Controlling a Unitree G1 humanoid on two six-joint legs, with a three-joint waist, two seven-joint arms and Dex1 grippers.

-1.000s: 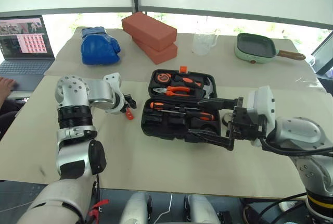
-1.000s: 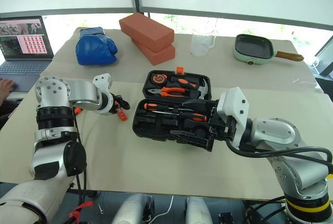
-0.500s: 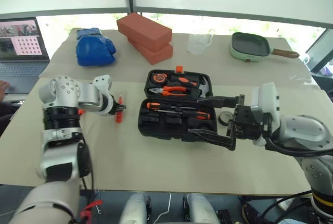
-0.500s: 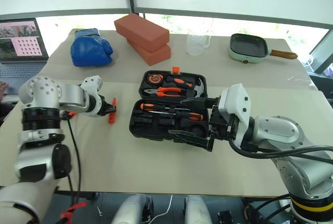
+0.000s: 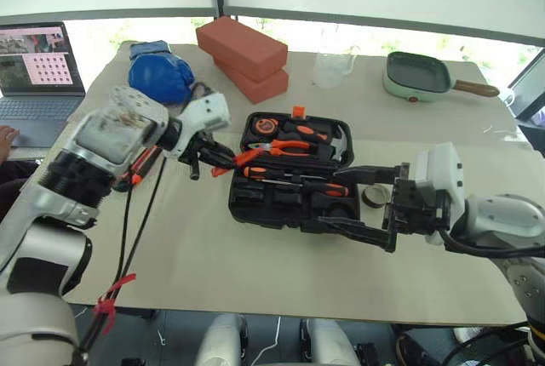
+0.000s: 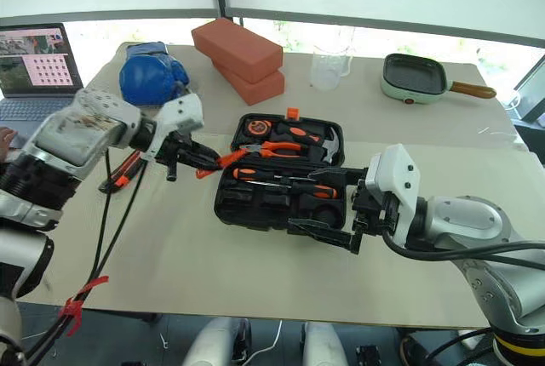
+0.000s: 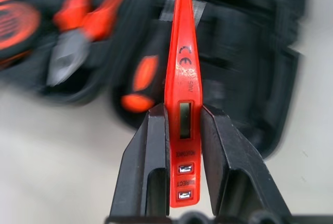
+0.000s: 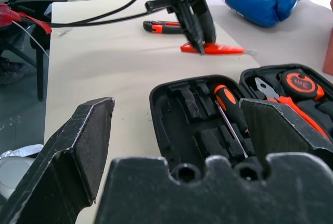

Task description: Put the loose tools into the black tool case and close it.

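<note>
The left gripper (image 7: 179,146) clenches the orange tester pen (image 7: 181,86), its tip apparently just over the open black tool case (image 5: 281,204); the right gripper (image 5: 362,204) stands spread wide beside it.

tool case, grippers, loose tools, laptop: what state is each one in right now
black tool case: open, lid flat on the table
left gripper: shut on the tester pen, at the case's left edge
right gripper: jaws wide open, nothing held
utility knife: loose on the table
tape roll: loose beside the case
laptop: open, screen on
</note>
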